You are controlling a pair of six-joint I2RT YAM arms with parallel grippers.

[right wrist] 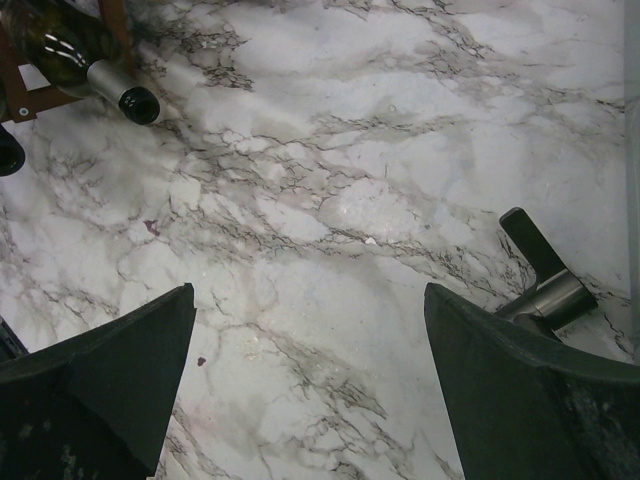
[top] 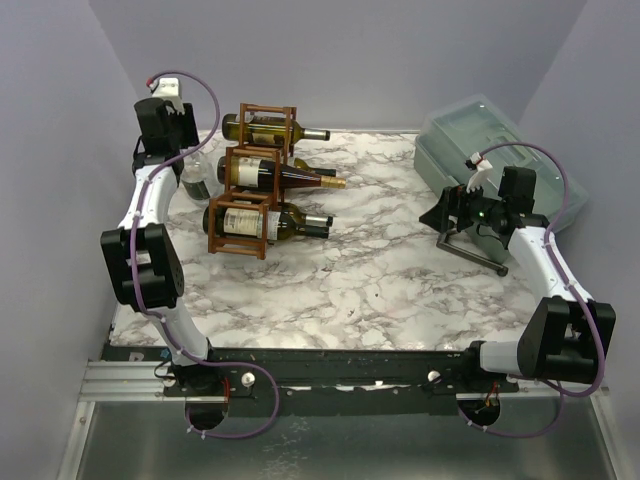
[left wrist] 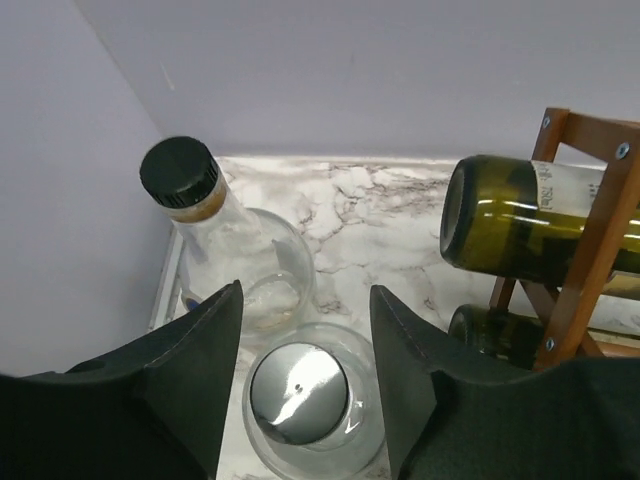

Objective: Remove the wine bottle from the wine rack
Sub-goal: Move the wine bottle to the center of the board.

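Note:
The reddish-brown wine rack (top: 240, 243) stands at the left of the marble table, with five wine bottles lying in it. My left gripper (top: 186, 152) hangs left of the rack in the back left corner. In the left wrist view it (left wrist: 306, 295) is open, its fingers (left wrist: 200, 370) standing apart either side of an upright clear bottle with a silver cap (left wrist: 300, 392) without touching it. One wine bottle's base (left wrist: 500, 215) shows in the rack (left wrist: 592, 240). My right gripper (top: 441, 214) (right wrist: 308, 292) is open and empty over bare marble.
A second clear bottle with a black cap (left wrist: 180, 172) stands close to the left wall. At the back right sits a grey plastic bin (top: 490, 150), with a black metal stand (top: 470, 252) (right wrist: 545, 285) below my right gripper. A bottle neck (right wrist: 125, 95) points toward the table's middle.

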